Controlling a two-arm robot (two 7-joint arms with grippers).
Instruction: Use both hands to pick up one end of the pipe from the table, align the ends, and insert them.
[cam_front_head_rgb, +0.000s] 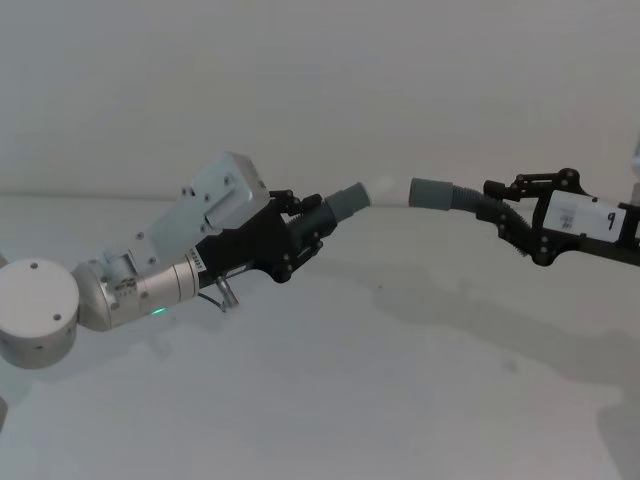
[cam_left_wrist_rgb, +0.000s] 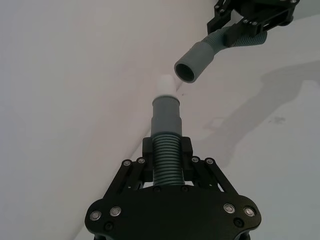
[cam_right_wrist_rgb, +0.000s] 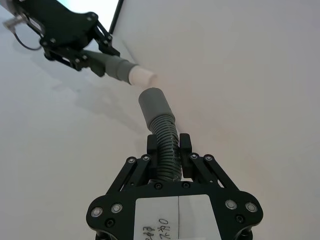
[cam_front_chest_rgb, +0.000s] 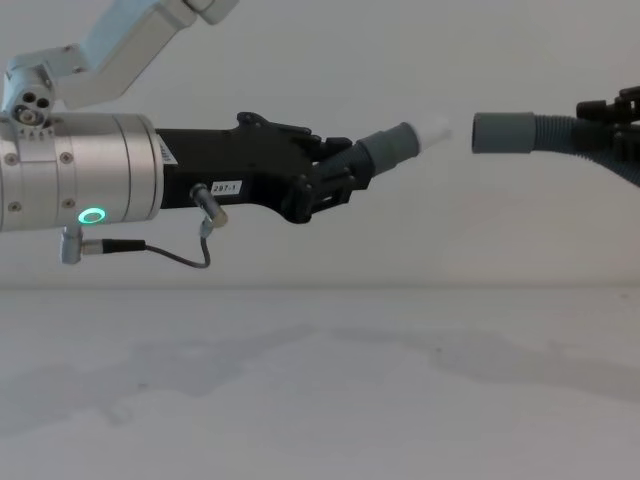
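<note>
Both pipe pieces hang in the air above the white table (cam_front_head_rgb: 330, 400). My left gripper (cam_front_head_rgb: 305, 222) is shut on the ribbed part of one pipe piece (cam_left_wrist_rgb: 166, 150); its narrow grey cuff with a pale tip (cam_front_head_rgb: 372, 192) points right. My right gripper (cam_front_head_rgb: 497, 205) is shut on the other pipe piece (cam_right_wrist_rgb: 165, 140), whose wider cuff (cam_front_head_rgb: 430, 191) faces left. A small gap separates the two ends (cam_front_chest_rgb: 455, 132), which sit at nearly the same height. In the left wrist view the wide cuff's opening (cam_left_wrist_rgb: 186, 71) lies a little to one side of the pale tip (cam_left_wrist_rgb: 166, 85).
A pale grey wall (cam_front_head_rgb: 320, 80) stands behind the table. The table's far edge (cam_front_head_rgb: 100, 196) runs well below the held pieces in the chest view. A thin cable (cam_front_chest_rgb: 170, 252) loops under my left wrist.
</note>
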